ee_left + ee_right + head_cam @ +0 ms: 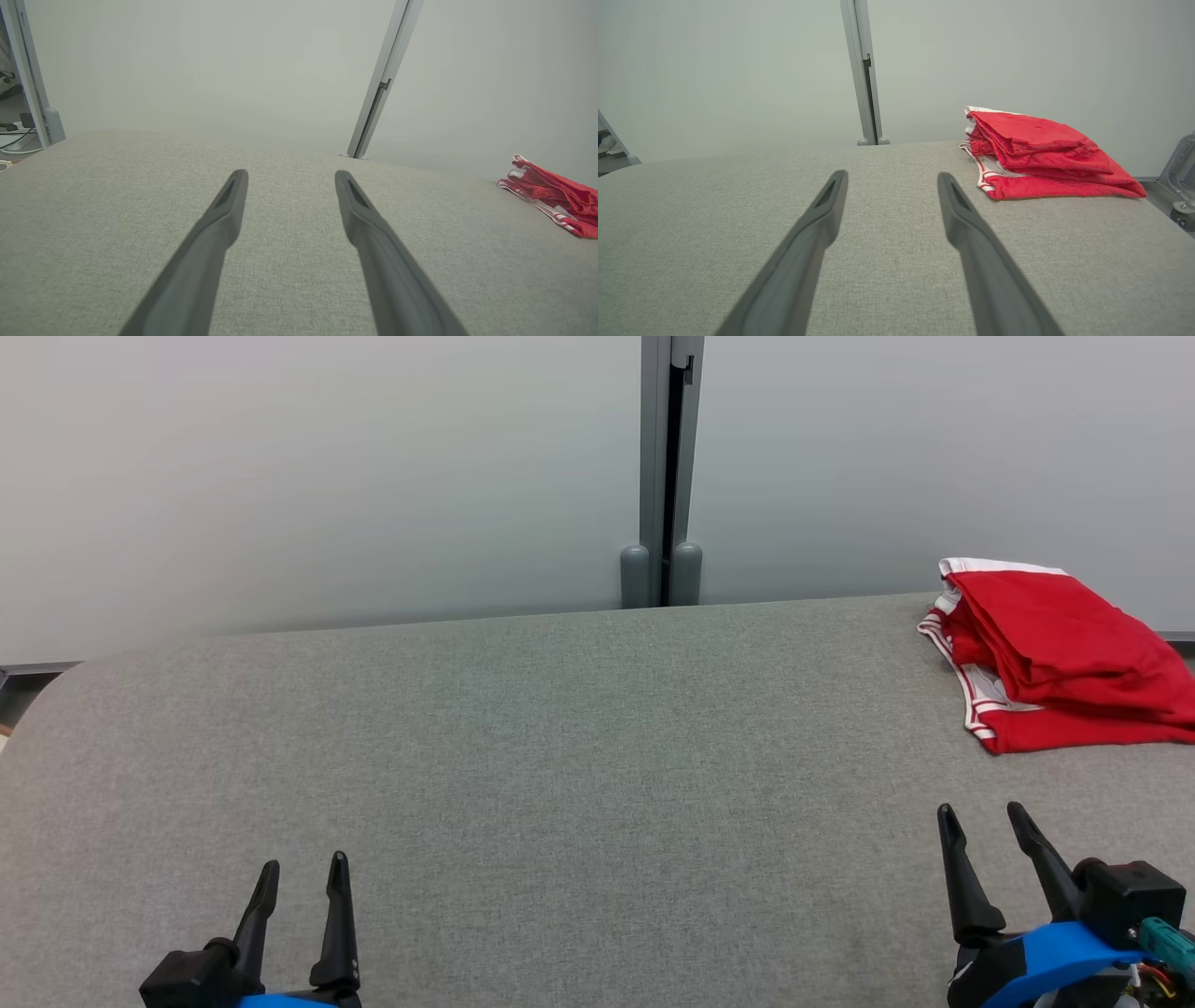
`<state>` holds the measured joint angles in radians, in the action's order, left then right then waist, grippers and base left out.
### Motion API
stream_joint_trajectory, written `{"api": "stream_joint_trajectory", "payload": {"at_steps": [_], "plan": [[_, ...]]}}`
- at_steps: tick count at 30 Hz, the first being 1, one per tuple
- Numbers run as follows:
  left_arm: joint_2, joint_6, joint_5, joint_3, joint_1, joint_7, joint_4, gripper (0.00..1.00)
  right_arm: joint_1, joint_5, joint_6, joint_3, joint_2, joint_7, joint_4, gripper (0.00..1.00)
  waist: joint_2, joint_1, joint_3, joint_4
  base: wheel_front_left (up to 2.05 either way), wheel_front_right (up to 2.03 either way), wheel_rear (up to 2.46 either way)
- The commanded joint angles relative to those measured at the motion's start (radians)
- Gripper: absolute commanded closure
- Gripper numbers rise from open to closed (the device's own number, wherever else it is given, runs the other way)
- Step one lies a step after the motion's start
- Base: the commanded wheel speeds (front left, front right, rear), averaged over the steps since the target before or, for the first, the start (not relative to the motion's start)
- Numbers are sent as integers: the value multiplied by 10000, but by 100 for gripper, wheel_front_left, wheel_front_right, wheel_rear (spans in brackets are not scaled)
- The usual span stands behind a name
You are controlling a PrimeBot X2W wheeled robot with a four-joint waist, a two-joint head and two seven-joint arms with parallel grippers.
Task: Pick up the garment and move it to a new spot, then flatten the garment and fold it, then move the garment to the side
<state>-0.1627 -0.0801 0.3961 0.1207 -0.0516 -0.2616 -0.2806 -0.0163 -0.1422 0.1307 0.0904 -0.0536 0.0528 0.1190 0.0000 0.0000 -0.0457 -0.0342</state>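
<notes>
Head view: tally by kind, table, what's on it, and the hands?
Red garment: 1
Hands: 2, left hand and right hand, both open
Grey table: 1
Total: 4

We're looking at the garment (1064, 653) glowing bright red, with a white band and thin red-and-white stripes running along its edges. The tabletop (560, 756) is showing a flat, heathered grey in a fine woven texture. The left hand (304, 859) and right hand (980, 807) are both wearing black fingers (962, 877) over a vivid blue housing (1064, 947), and the right one is flashing a small teal connector (1167, 943). Behind, we're seeing pale grey-white panels (327, 476) split by a darker grey post (667, 457).
</notes>
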Motion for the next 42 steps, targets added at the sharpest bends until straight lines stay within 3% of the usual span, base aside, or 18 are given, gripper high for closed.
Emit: {"api": "stream_joint_trajectory", "payload": {"at_steps": [1,20,21,29,42], "plan": [[-10,-39,-15,3,61,-40,-37,0,-145,-7,2,17,37,-59,-65,0,0,0,5,31,0,0,0],[-99,-56,11,-4,200,-40,-171,0,-368,-316,2,23,38,-9,-106,0,0,0,84,122,0,0,0],[-45,-57,20,-10,83,2,-155,100,-281,-286,0,8,19,-59,-101,100,0,1,84,124,0,0,0],[239,-59,110,39,-286,93,-774,100,-380,-386,0,-3,90,-111,650,100,0,4,90,127,0,0,0],[389,-140,2200,-391,71,737,-572,100,-74,-2877,0,45,77,-386,748,100,0,4,131,150,0,0,0]]}}
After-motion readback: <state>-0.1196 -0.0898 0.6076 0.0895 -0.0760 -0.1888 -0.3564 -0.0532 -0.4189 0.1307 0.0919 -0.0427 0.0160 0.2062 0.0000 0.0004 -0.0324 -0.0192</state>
